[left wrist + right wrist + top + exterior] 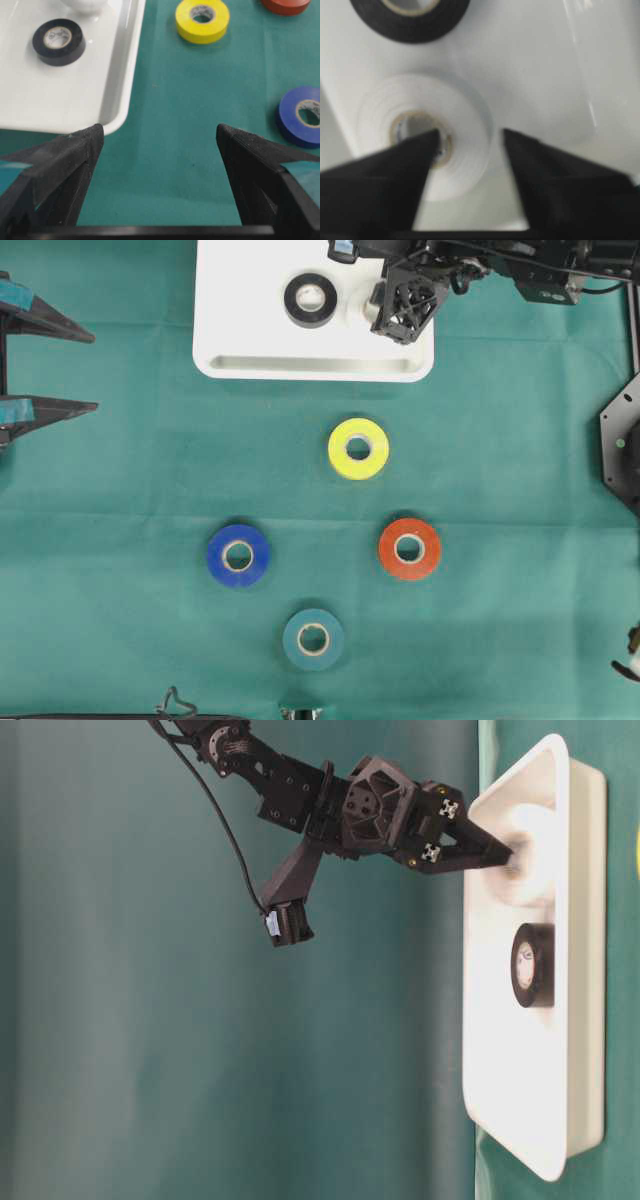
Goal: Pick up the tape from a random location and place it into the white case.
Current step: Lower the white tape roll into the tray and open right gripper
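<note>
The white case lies at the top middle of the green cloth. Inside it a black tape roll lies flat, and a white tape roll rests on the floor of the case under my right gripper. That gripper is open: one finger sits at the roll's core hole, the other stands just off its outer side with a gap. From table level the right gripper points down at the white tape roll. My left gripper stands wide open and bare at the left edge.
On the cloth below the case lie a yellow roll, a red roll, a blue roll and a teal roll. The left gripper is well away from them all.
</note>
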### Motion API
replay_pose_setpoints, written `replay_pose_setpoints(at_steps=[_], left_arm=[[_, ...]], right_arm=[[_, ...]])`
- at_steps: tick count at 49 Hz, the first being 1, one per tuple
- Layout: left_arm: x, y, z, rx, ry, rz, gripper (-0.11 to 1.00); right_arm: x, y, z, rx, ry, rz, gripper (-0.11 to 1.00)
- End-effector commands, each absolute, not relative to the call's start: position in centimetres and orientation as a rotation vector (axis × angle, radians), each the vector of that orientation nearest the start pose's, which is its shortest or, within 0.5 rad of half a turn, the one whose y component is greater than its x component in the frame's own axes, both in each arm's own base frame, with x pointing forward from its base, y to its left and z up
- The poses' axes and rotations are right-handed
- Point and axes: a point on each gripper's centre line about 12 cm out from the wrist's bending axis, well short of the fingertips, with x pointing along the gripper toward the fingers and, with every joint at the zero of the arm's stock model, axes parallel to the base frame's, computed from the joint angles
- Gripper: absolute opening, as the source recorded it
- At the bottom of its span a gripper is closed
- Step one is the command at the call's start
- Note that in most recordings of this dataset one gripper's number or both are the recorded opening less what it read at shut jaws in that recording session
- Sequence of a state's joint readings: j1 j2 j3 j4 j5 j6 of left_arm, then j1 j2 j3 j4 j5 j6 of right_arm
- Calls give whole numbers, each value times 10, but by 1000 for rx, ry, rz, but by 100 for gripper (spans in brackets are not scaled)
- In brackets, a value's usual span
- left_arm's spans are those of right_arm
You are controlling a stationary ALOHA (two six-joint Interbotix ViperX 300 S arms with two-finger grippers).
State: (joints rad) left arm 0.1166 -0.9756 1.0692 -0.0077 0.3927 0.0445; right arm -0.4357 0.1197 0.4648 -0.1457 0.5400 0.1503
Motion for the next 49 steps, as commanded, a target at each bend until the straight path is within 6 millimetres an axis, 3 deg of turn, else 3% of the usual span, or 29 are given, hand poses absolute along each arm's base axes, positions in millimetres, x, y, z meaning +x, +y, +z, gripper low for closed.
replay_pose_setpoints(at_steps=[1,5,8,34,49], left_arm=[[189,22,266,3,475,106,96],[189,22,266,3,474,106,96],[189,22,266,3,472,106,96],[189,22,266,3,474,106,96],[190,22,266,3,472,106,96]], right_arm=[[359,-178,157,219,1072,-475,68],[359,-179,157,208,1077,-475,87],[358,-179,157,206,1079,-476,92],[358,-180,160,205,1078,-480,90],[354,-180,192,197,1085,-496,90]])
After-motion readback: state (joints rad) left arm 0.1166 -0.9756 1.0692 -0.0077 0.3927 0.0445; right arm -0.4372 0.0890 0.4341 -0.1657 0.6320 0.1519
